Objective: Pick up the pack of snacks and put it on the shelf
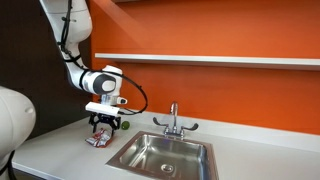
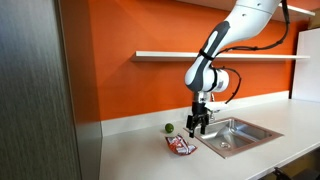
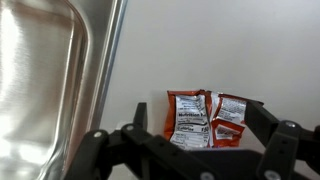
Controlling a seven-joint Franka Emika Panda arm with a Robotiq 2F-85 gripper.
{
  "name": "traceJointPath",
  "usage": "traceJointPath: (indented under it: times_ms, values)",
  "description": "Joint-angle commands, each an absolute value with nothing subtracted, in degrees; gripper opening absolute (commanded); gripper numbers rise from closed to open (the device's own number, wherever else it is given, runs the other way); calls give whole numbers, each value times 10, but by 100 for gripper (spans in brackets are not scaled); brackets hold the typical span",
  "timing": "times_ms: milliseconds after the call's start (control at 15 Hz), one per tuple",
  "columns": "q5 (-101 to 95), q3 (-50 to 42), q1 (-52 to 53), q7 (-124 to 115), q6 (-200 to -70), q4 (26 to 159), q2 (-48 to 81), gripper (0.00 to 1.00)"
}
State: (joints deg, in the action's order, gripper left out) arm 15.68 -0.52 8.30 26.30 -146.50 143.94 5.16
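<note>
While the end effector (image 3: 195, 135) hangs with jaws apart just above it, the red pack of snacks (image 3: 205, 118) lies flat on the white worktop (image 1: 60, 150), left of the steel sink (image 1: 165, 155) in both exterior views. The pack looks light, soft and slick, its contents likely crushable; a gentle pinch across its middle seems the best hold. The shelf (image 2: 200, 54) waits on the far wall.

snack pack (image 3: 205, 120): red-orange, white label panels, lying flat on bench (image 3: 200, 40) just beside sink (image 3: 60, 80). shelf (image 2: 190, 55): white, wall-mounted above sink.
</note>
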Motion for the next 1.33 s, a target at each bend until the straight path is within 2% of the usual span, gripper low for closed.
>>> traceJointPath:
  times_ms: [0, 600, 1267]
  values:
    - [171, 33, 57, 283, -1477, 1405, 97, 100]
    - [162, 88, 38, 275, -1478, 1361, 155, 100]
    - [154, 109, 15, 270, -1482, 1322, 208, 100]
